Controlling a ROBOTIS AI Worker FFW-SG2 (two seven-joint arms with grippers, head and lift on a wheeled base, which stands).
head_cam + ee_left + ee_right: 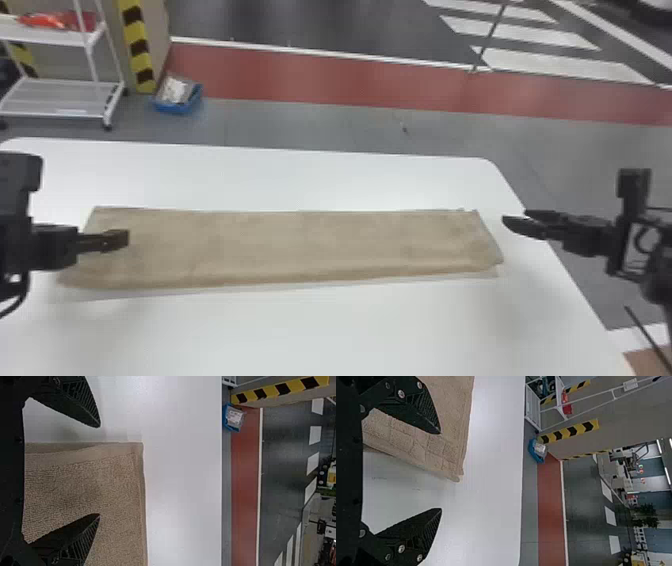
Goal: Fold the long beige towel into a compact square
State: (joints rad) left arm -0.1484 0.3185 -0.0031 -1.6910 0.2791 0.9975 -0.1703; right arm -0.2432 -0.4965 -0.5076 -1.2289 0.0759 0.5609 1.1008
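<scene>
Head view: left gripper point(127, 237) wide over one end of the towel point(300, 245); right gripper point(515, 218) wide near the other.

The left arm point(15, 215) and right arm point(660, 270) are both showing a black finish, with squared, blocky housings forming their wrists. A thin black cable point(21, 300) is curving beneath the left wrist, and a dark cable loop point(636, 241) is bending beside the right one. The left gripper point(125, 238) is looking black, its fingers point(89, 538) tapering like wedges to narrow tips, with rows of fine ridges lining their inner faces. The right gripper point(516, 218) is carrying the same black, ribbed wedge shapes, and round silvery screws point(401, 548) are dotting its finger bases and knuckles.
</scene>
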